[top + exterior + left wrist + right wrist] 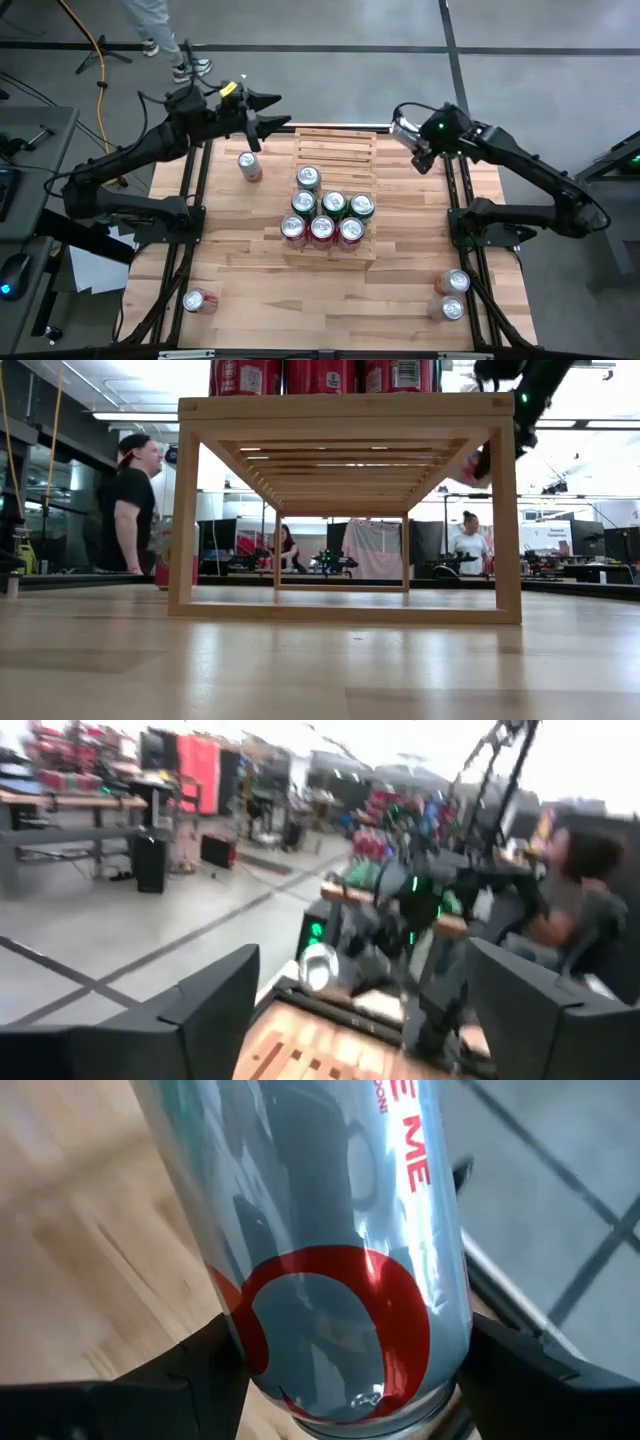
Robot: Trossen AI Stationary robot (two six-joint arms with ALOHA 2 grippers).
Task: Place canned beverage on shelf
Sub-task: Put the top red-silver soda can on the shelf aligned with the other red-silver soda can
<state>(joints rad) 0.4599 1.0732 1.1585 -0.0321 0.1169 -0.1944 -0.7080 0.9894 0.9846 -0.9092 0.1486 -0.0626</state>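
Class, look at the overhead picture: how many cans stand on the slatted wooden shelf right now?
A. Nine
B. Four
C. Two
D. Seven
D: on the shelf one can stands alone at the back, with a row of three and another row of three in front of it, seven in all.

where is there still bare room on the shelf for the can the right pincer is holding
The shelf's back slats, beyond the lone can, lie bare. The front is crowded: three green-topped cans and three red cans packed together. The right pincer holds its can just off the back right corner.
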